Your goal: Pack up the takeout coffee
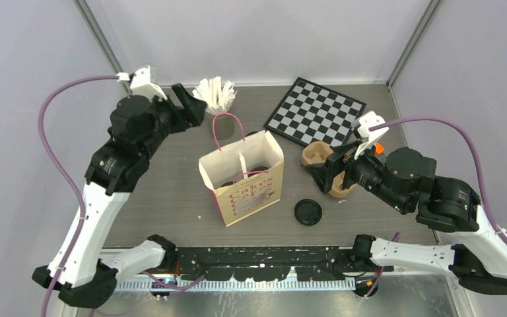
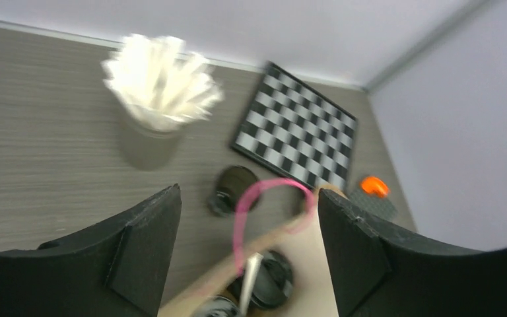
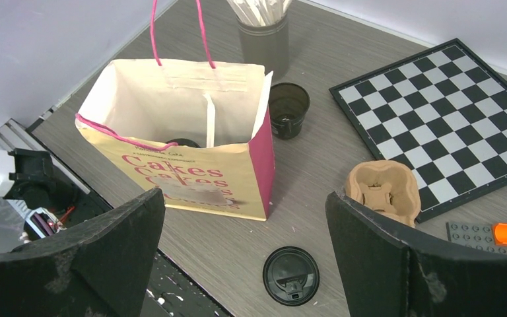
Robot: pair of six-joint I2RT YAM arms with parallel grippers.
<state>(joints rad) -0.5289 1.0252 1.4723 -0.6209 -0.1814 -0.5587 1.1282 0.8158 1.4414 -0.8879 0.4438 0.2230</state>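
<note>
Right wrist view gives the clearest account. Two dark lidded cups sit deep in the paper bag (image 3: 191,181) at centre frame, with a white stick (image 3: 209,122) propped beside them. Those cups look packed. An open cup (image 3: 288,105), black and glossy inside, stands on the bench (image 3: 304,172) just behind the bag's right corner. Its likely partner, a round black loose lid (image 3: 291,275), lies flat at lower centre, well apart from it, so this coffee probably needs capping before it goes in.

The bag stands upright with its mouth gaping, which suits a drop from above. The left end effector (image 2: 247,198) hangs to the left of that mouth, fingers spread wide and empty. The right end effector (image 3: 244,198) is also fully spread and holds nothing, aimed toward the lid and bag. A pulp carrier (image 3: 378,191) sits at right.
</note>
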